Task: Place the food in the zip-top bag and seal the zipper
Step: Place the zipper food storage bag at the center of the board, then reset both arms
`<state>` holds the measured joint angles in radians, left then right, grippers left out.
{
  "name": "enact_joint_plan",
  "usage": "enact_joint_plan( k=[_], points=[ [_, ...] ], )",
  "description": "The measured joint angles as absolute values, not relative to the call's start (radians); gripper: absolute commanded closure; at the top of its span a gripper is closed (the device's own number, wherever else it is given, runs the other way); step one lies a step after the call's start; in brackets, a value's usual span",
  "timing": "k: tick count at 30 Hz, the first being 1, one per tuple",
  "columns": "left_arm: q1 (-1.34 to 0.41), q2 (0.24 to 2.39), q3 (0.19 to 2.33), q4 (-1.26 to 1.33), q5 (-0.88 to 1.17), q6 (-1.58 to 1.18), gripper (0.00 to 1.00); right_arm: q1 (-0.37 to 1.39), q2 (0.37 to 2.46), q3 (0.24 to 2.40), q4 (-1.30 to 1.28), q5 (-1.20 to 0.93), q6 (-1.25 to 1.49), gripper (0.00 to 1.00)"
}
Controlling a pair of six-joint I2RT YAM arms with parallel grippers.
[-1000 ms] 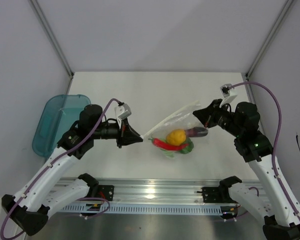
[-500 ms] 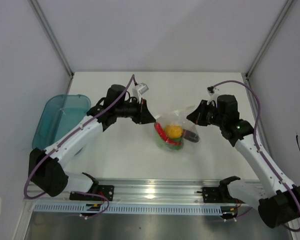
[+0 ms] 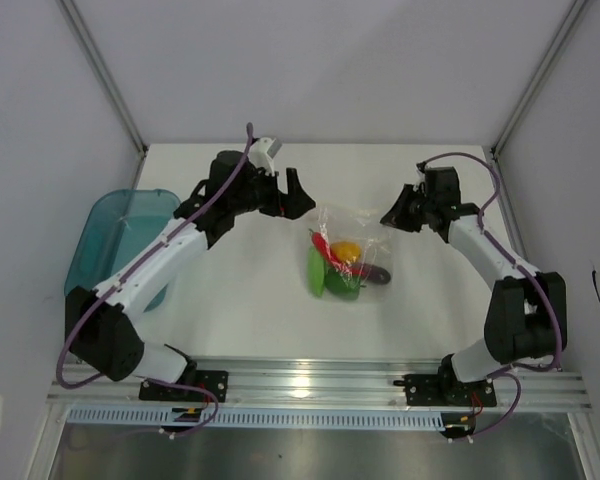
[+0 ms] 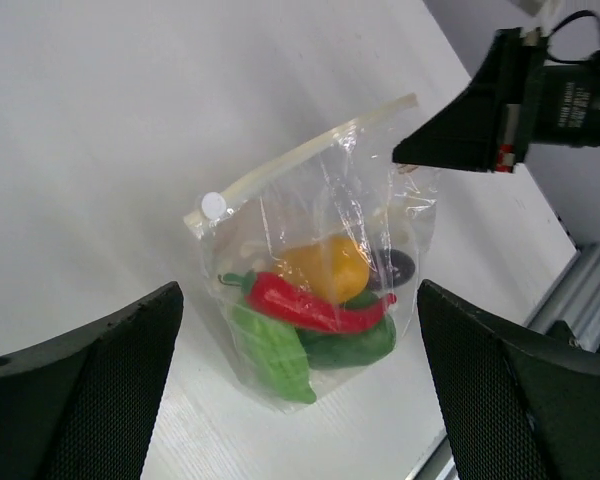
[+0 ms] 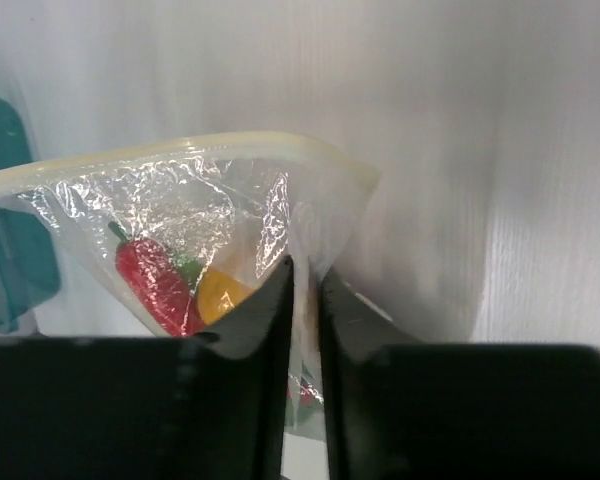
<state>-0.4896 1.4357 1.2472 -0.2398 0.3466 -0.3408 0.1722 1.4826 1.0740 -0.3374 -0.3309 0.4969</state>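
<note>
Sealing stage, judging by the food [image 3: 337,264] already inside the zip-top bag [image 4: 325,250], clear, crinkled, slumped mid-bench [image 3: 230,290]. Cannot tell the state of the zipper [image 4: 310,150]: pressed shut or not. Pinched near one zipper end by the right hand [image 5: 302,290], nearly closed on the film. Left hand [image 3: 298,196] spread wide, nearby but apart, gripping nothing. Next: probably calls for a steady pinch run along the whole strip.

The clear crinkly plastic zip-top bag [image 4: 380,215] has a pale cream zipper strip [image 4: 310,150]. Inside show a red toy chili [image 4: 305,308], a yellow-orange toy pepper [image 4: 325,262], a light green toy vegetable [image 4: 275,355], a darker green one [image 4: 355,345] and a dark purple toy eggplant [image 3: 373,272]. The translucent plastic tray [image 3: 105,235] is teal.
</note>
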Motion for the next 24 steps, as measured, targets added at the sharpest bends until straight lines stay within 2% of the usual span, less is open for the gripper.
enact_joint_plan(
  k=[3, 4, 5, 6, 8, 9, 18, 21, 24],
  points=[
    [-0.490, 1.327, 1.213, -0.237, 0.286, -0.340, 0.00, 0.172, 1.586, 1.177, -0.343, -0.306, 0.472, 0.66],
    [-0.490, 1.280, 1.199, -0.237, 0.270, -0.340, 0.01, 0.173, 1.614, 1.211, -0.345, -0.295, 0.463, 0.56],
    [-0.490, 1.236, 1.187, -0.236, 0.262, -0.340, 0.00, 0.173, 1.636, 1.239, -0.345, -0.285, 0.456, 0.50],
    [-0.490, 1.196, 1.174, -0.233, 0.256, -0.341, 0.00, 0.173, 1.654, 1.260, -0.345, -0.271, 0.445, 0.39],
    [-0.490, 1.117, 1.130, -0.212, 0.253, -0.344, 0.01, 0.172, 1.675, 1.288, -0.348, -0.250, 0.429, 0.29],
    [-0.490, 1.080, 1.100, -0.207, 0.255, -0.351, 0.00, 0.172, 1.682, 1.299, -0.354, -0.241, 0.422, 0.01],
    [-0.490, 0.900, 0.861, -0.208, 0.294, -0.422, 0.01, 0.186, 1.647, 1.340, -0.491, -0.064, 0.367, 0.01],
    [-0.490, 0.833, 0.793, -0.212, 0.305, -0.448, 0.00, 0.211, 1.560, 1.315, -0.569, 0.018, 0.374, 0.01],
    [-0.490, 0.764, 0.730, -0.200, 0.321, -0.477, 0.01, 0.246, 1.383, 1.191, -0.611, 0.044, 0.400, 0.01]
  ],
)
